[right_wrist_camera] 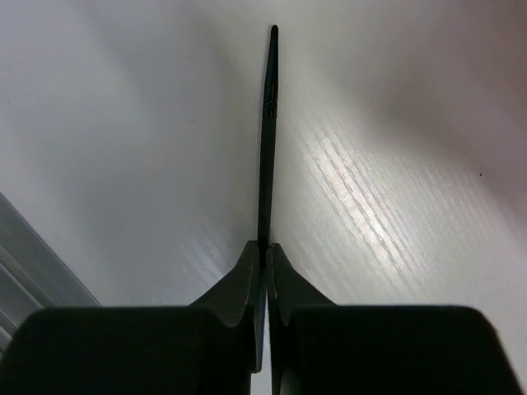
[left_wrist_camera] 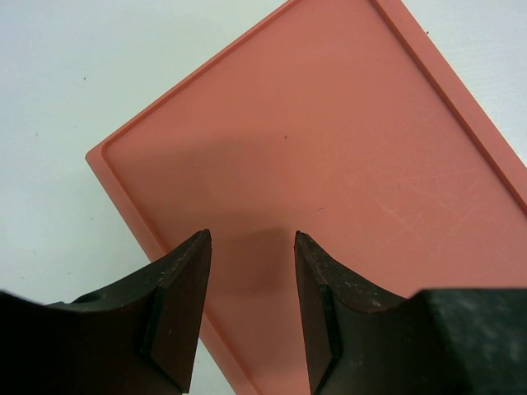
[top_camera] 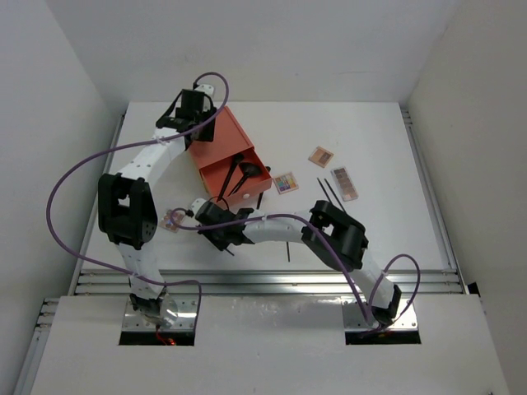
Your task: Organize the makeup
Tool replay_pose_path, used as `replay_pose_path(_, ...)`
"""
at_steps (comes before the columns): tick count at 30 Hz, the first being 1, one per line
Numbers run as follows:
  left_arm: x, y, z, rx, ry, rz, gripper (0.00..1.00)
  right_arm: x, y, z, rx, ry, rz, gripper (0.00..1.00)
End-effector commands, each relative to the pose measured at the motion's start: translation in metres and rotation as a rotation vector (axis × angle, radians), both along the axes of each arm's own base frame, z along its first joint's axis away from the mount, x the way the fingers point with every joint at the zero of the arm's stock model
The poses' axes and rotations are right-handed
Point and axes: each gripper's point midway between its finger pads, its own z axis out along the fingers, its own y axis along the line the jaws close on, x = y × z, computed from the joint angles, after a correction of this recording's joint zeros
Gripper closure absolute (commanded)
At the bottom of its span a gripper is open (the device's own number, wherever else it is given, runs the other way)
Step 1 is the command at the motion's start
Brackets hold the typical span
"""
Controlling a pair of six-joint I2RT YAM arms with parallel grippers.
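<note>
My right gripper (right_wrist_camera: 265, 245) is shut on a thin black stick (right_wrist_camera: 268, 132), which points straight ahead just above the white table. In the top view this gripper (top_camera: 222, 239) sits left of centre near the front. My left gripper (left_wrist_camera: 251, 247) is open and empty, hovering over the orange-red box lid (left_wrist_camera: 329, 148), at the back left in the top view (top_camera: 198, 115). The box's drawer (top_camera: 216, 174) is open and holds black brushes (top_camera: 240, 175). A multicoloured palette (top_camera: 286, 182), two pink-brown palettes (top_camera: 320, 156) (top_camera: 344, 183) and two black sticks (top_camera: 329, 194) lie to its right.
A small palette (top_camera: 171, 220) lies beside the left arm. Another black stick (top_camera: 289, 249) lies under the right forearm. A metal rail (top_camera: 272, 281) runs along the table's front edge and shows at the lower left in the right wrist view (right_wrist_camera: 33, 263). White walls enclose the table.
</note>
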Motion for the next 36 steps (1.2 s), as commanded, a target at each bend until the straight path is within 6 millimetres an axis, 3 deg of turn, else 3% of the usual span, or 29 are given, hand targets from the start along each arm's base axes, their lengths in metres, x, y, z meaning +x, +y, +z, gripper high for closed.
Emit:
replay_pose_path(1, 0.003, 0.0, 0.011, -0.02, -0.037, 0.004, 0.5, -0.013, -0.012, -0.015, -0.073, 0.054, 0.007, 1.0)
replay_pose_path(4, 0.003, 0.0, 0.011, -0.02, -0.037, 0.004, 0.5, -0.012, -0.013, -0.009, -0.082, 0.032, 0.046, 1.0)
replay_pose_path(9, 0.001, 0.0, 0.006, -0.018, -0.026, 0.005, 0.5, -0.022, 0.003, 0.04, -0.004, -0.017, 0.238, 1.0)
replay_pose_path(12, -0.001, 0.001, 0.007, -0.01, -0.026, -0.001, 0.5, -0.03, 0.008, 0.103, 0.098, -0.061, 0.334, 1.0)
replay_pose_path(13, 0.0, 0.006, 0.007, -0.01, -0.026, 0.008, 0.5, -0.034, 0.007, 0.113, 0.112, -0.062, 0.359, 1.0)
replay_pose_path(14, 0.0, 0.006, 0.007, -0.01, -0.026, 0.008, 0.5, -0.034, 0.003, 0.147, 0.161, -0.099, 0.362, 1.0)
replay_pose_path(17, 0.0, 0.007, 0.007, -0.003, -0.026, 0.003, 0.5, -0.025, -0.015, 0.162, 0.118, -0.207, 0.446, 1.0)
replay_pose_path(18, 0.0, 0.012, 0.007, -0.003, -0.026, 0.014, 0.5, -0.015, -0.025, 0.185, 0.124, -0.274, 0.448, 1.0)
replay_pose_path(20, 0.0, 0.01, 0.007, -0.008, -0.025, 0.006, 0.5, -0.003, -0.039, 0.194, 0.117, -0.301, 0.431, 1.0)
replay_pose_path(21, 0.001, 0.015, 0.007, -0.008, -0.025, 0.016, 0.5, 0.015, -0.051, 0.201, 0.094, -0.34, 0.426, 1.0)
replay_pose_path(23, 0.002, 0.015, 0.002, -0.006, -0.016, 0.016, 0.5, 0.03, -0.057, 0.209, 0.079, -0.387, 0.422, 1.0)
replay_pose_path(24, 0.002, 0.015, 0.002, -0.006, -0.016, 0.016, 0.5, 0.049, -0.065, 0.211, 0.05, -0.436, 0.434, 1.0)
replay_pose_path(26, 0.004, 0.015, 0.001, -0.006, -0.016, 0.016, 0.5, 0.067, -0.06, 0.221, 0.06, -0.476, 0.435, 1.0)
replay_pose_path(27, 0.004, 0.015, 0.001, -0.006, -0.016, 0.016, 0.5, 0.087, -0.064, 0.204, 0.027, -0.469, 0.423, 1.0)
replay_pose_path(29, 0.004, 0.015, 0.001, -0.006, -0.016, 0.016, 0.5, 0.111, -0.062, 0.215, 0.058, -0.498, 0.399, 1.0)
replay_pose_path(30, 0.004, 0.015, 0.001, -0.006, -0.016, 0.016, 0.5, 0.122, -0.063, 0.195, 0.038, -0.473, 0.392, 1.0)
replay_pose_path(33, 0.004, 0.015, 0.001, -0.006, -0.016, 0.016, 0.5, 0.151, -0.057, 0.194, 0.055, -0.503, 0.371, 1.0)
replay_pose_path(36, 0.004, 0.015, 0.001, -0.006, -0.016, 0.016, 0.5, 0.166, -0.052, 0.193, 0.064, -0.514, 0.357, 1.0)
